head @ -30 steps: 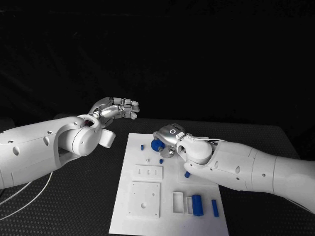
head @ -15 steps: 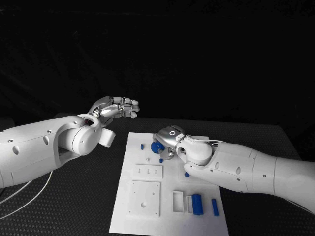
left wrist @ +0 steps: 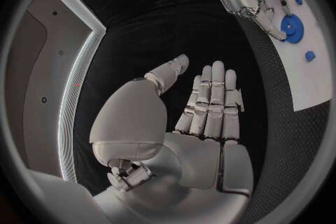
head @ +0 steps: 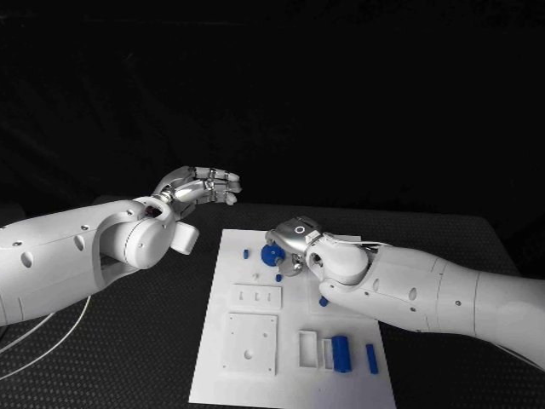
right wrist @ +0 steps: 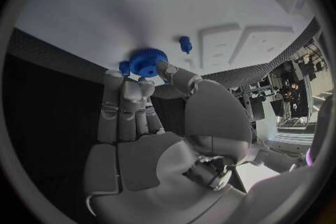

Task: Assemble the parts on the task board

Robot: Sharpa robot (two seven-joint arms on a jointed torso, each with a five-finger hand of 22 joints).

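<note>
The right hand [head: 291, 241] is down over the far end of the task board [head: 291, 375], fingers pinched on a round blue gear [right wrist: 148, 61]. In the right wrist view the fingertips [right wrist: 125, 69] press the toothed rim on one side and the thumb meets it on the other, so this hand is closed around the gear, holding it flat against the white plate. The gear sits directly under the hand, near the board's far edge and toward its left side; its axis points straight into the board, so I judge the next move is a push or a twist down, not a sideways carry.

The left hand [head: 202, 187] hangs off the board beyond its far left corner, above the black table [head: 125, 358], fingers straight and side by side, holding nothing. It is well apart from the gear; the right hand is plainly the nearer one.

Counting blue parts: one gear, one small peg [head: 247, 254] by the far left edge, one tiny knob [right wrist: 185, 43] just beside the gear, a small piece [head: 323, 302] partly hidden under the right forearm, and two upright bars, a thick one [head: 341, 353] and a thin one [head: 371, 359], near the board's near right corner. Four raised white pieces [head: 250, 343] lie between.
</note>
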